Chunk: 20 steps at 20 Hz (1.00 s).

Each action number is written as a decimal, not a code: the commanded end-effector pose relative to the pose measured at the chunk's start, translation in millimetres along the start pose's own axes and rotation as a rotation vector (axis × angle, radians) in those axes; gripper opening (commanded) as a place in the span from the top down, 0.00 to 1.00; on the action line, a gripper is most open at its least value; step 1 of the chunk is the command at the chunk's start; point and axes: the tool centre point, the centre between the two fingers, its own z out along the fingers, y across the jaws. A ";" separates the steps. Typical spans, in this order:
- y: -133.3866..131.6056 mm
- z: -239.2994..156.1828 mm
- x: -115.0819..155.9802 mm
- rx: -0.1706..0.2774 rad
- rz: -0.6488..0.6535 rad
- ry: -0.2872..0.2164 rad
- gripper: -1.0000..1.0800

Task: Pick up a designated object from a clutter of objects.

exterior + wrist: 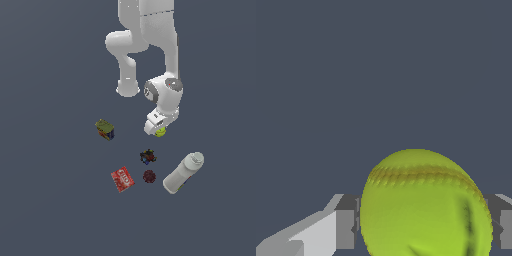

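The gripper is closed on the tennis ball — the ball sits between its fingers. Ball and gripper are near the cube, the bottle and the red packet on the counter.

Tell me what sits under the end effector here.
The yellow-green tennis ball sits between the end effector fingers. Its underside is hidden, so whether it touches the surface is unclear.
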 end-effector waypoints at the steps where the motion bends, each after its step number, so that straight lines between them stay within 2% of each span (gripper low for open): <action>1: -0.2 0.6 0.4 0.000 0.000 0.000 1.00; 12: 2.9 -3.6 0.7 0.000 0.000 0.001 1.00; 20: 24.0 -31.7 5.1 0.000 0.000 0.000 1.00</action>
